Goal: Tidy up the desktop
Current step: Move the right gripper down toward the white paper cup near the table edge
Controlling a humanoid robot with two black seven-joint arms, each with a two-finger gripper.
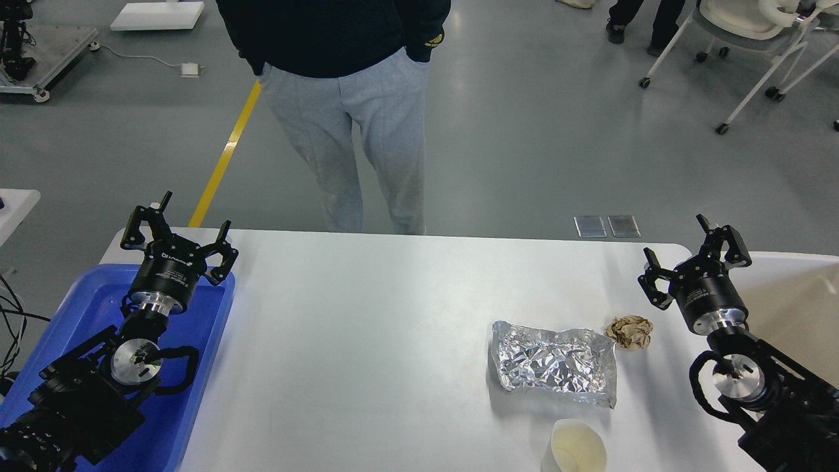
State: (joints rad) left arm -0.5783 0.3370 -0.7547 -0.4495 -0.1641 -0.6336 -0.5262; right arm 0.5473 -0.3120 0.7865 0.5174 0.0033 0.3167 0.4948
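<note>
The white desktop (367,341) fills the middle of the head view. On its right part lie a crinkled silver foil bag (556,364), a crumpled brown paper ball (630,331) just right of it, and a white paper cup (575,449) at the near edge. My left gripper (177,226) hangs open over the far end of a blue tray, holding nothing. Over the desktop's right edge my right gripper (695,252) is open and empty, a short way right of the paper ball.
A blue plastic tray (196,393) sits at the desktop's left edge under my left arm. An off-white bin (796,295) with a beige inside stands at the right. A person in grey trousers (354,144) stands at the far edge. Chairs are at the back right.
</note>
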